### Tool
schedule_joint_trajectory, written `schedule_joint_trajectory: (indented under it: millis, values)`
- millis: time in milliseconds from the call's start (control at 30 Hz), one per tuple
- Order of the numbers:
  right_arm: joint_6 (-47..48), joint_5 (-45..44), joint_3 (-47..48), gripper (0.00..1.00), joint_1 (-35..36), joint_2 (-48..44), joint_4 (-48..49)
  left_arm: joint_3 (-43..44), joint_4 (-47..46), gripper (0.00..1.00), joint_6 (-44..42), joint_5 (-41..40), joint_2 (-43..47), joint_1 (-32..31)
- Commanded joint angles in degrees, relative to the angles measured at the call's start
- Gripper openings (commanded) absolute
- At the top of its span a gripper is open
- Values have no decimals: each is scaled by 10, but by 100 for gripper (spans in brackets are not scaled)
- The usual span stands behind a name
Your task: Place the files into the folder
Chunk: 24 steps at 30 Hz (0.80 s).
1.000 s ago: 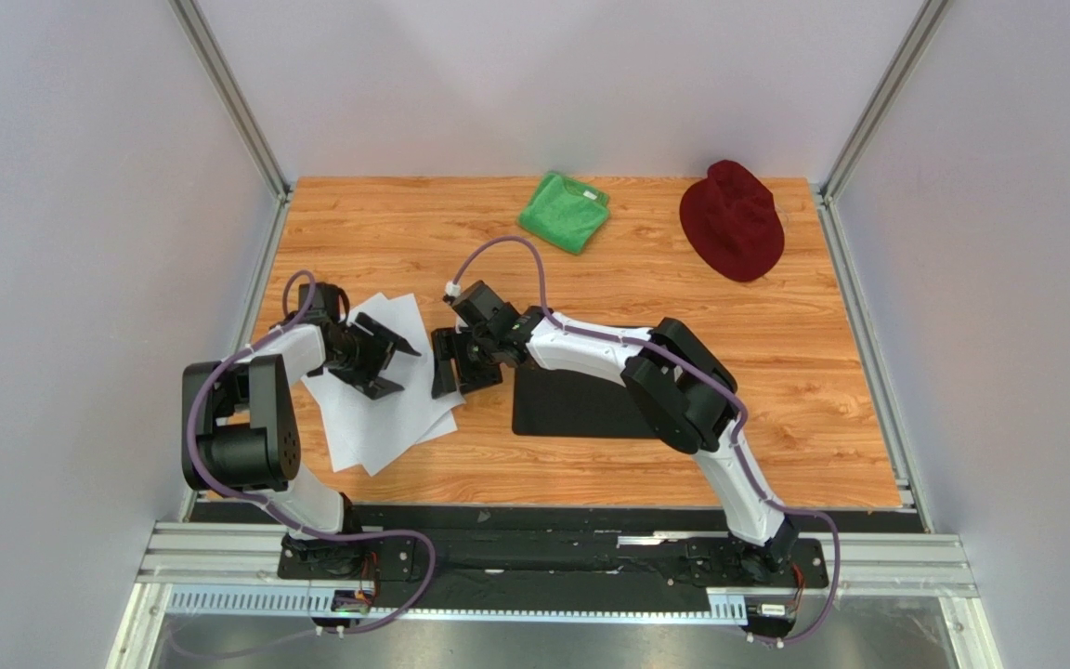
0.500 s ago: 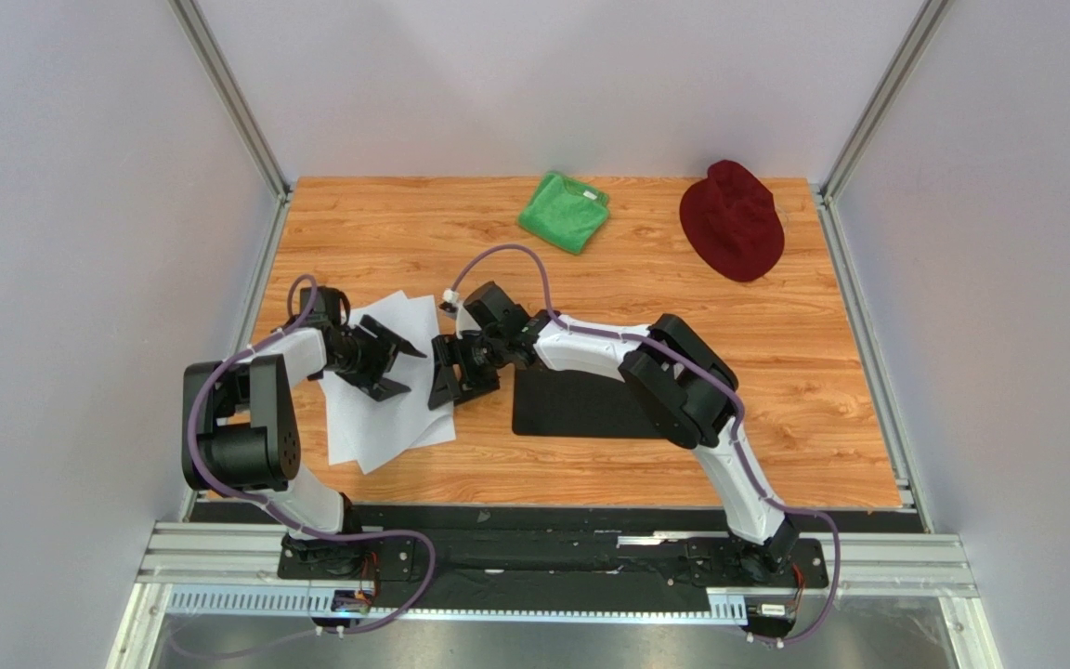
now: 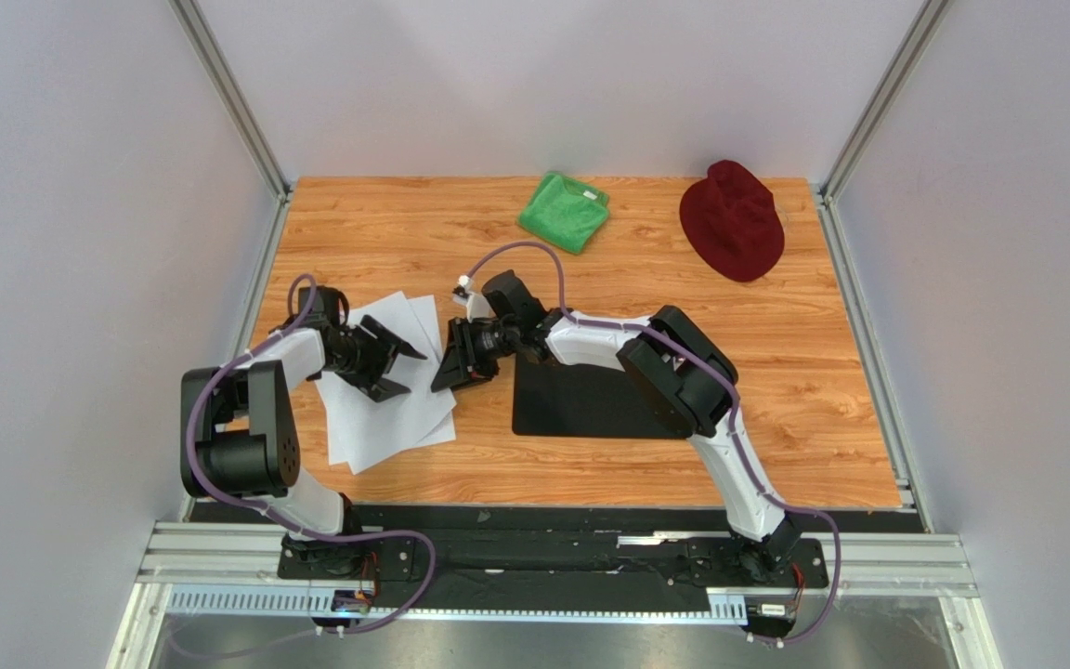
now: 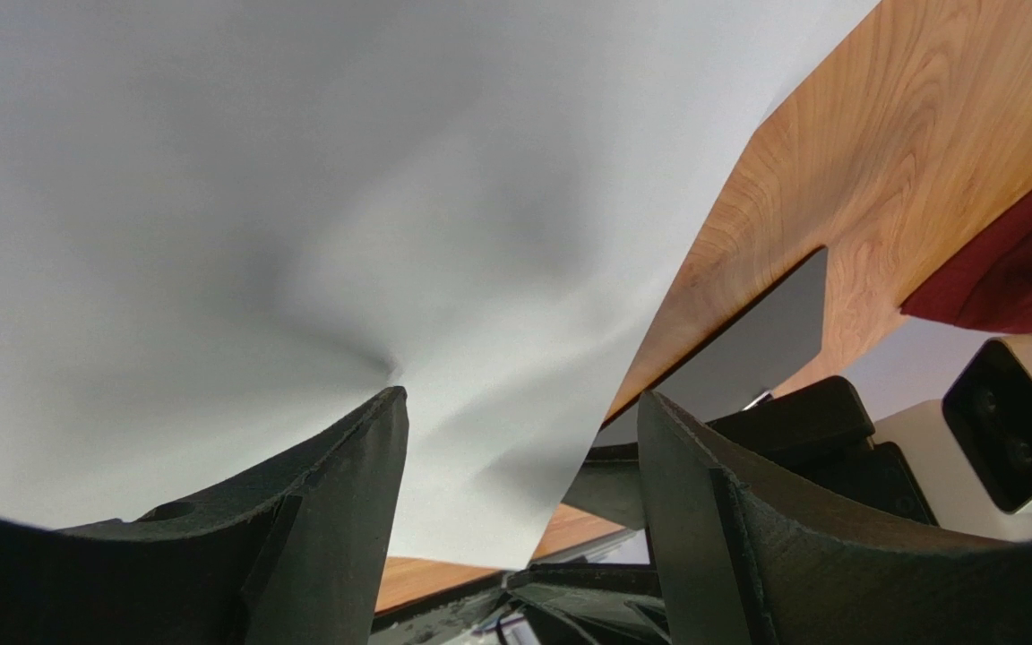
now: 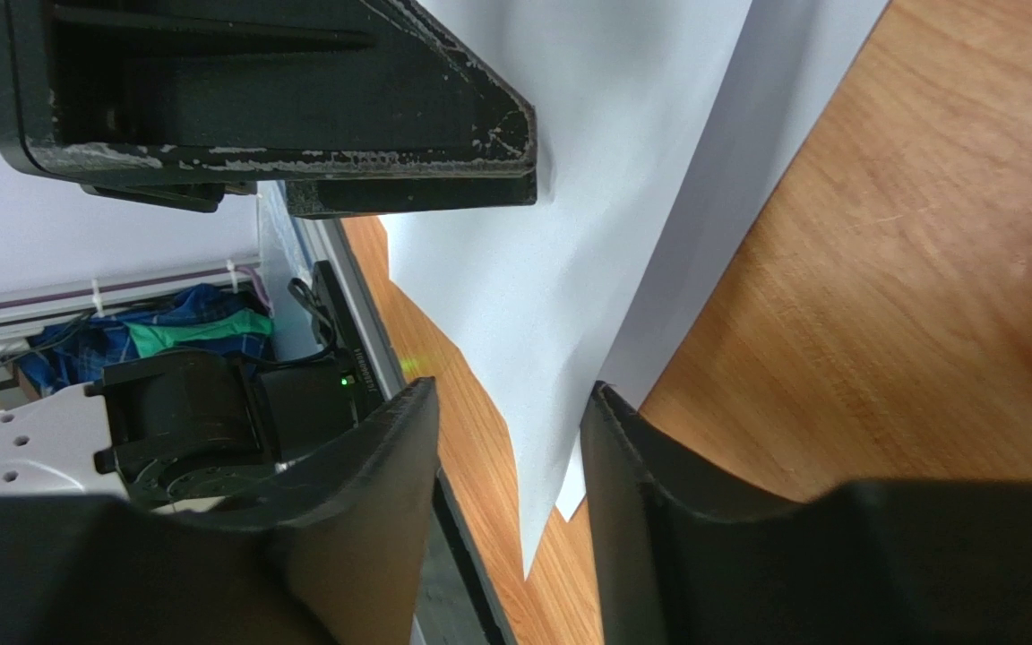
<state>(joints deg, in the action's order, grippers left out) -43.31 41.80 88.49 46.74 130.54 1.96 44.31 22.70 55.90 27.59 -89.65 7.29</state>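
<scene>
The files point(image 3: 384, 418) are a few white sheets fanned out at the table's left. They fill the left wrist view point(image 4: 279, 202) and show in the right wrist view point(image 5: 616, 161). The folder point(image 3: 590, 407), a flat black board, lies to their right under the right arm; its corner shows in the left wrist view point(image 4: 764, 343). My left gripper point(image 3: 398, 368) is open low over the sheets point(image 4: 522, 410). My right gripper point(image 3: 460, 371) is open at the sheets' right edge, with a lifted sheet corner between its jaws point(image 5: 508, 410).
A green cloth point(image 3: 565, 209) and a dark red hat point(image 3: 732, 219) lie at the back of the wooden table. The two grippers face each other closely; the left gripper's finger point(image 5: 279, 108) fills the top of the right wrist view. Grey walls stand on three sides.
My right gripper has risen a little at the sheets' right edge, its wrist turning. The sheets have shifted slightly. The left gripper has hardly moved.
</scene>
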Motion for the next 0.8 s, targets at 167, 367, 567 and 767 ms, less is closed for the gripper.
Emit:
schedule_joint_trajectory:
  millis: [167, 367, 567, 767]
  values:
    - [28, -3, 48, 7, 10, 25, -44, 61, 71, 75, -70, -56, 173, 2]
    - [333, -55, 168, 0, 5, -8, -423, 112, 130, 75, -110, -56, 256, -6]
    - [608, -156, 172, 0, -50, -39, -747, 127, 128, 75, -104, -67, 307, -40]
    - [690, -361, 32, 0, -98, -147, -684, 127, 121, 74, -103, -52, 307, -54]
